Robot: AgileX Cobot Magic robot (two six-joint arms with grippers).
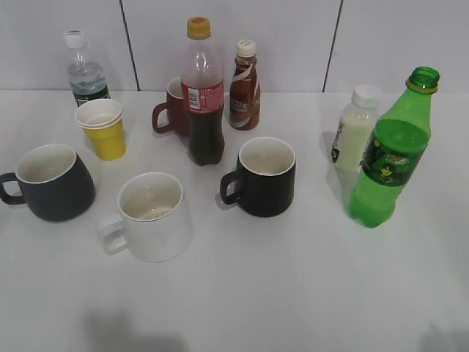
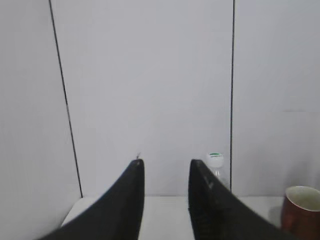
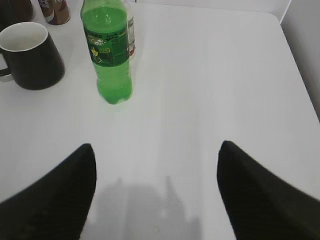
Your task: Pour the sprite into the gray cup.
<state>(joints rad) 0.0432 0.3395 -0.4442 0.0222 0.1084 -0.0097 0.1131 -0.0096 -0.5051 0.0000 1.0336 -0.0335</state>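
Observation:
The sprite [image 1: 392,158], a green capless bottle, stands upright at the right of the table. It also shows in the right wrist view [image 3: 110,55], ahead and to the left of my right gripper [image 3: 156,147], which is wide open, empty and well short of it. The gray cup [image 1: 55,183] stands at the far left, handle to the left, cream inside. My left gripper [image 2: 166,165] is open and empty, raised and facing the back wall. Neither gripper shows in the exterior view.
A black mug [image 1: 265,176], a white mug [image 1: 150,216], a cola bottle [image 1: 204,95], a brown coffee bottle [image 1: 244,77], a red mug [image 1: 172,110], a yellow cup [image 1: 102,128] and a water bottle [image 1: 86,73] stand between. A white bottle [image 1: 355,128] stands just behind the sprite.

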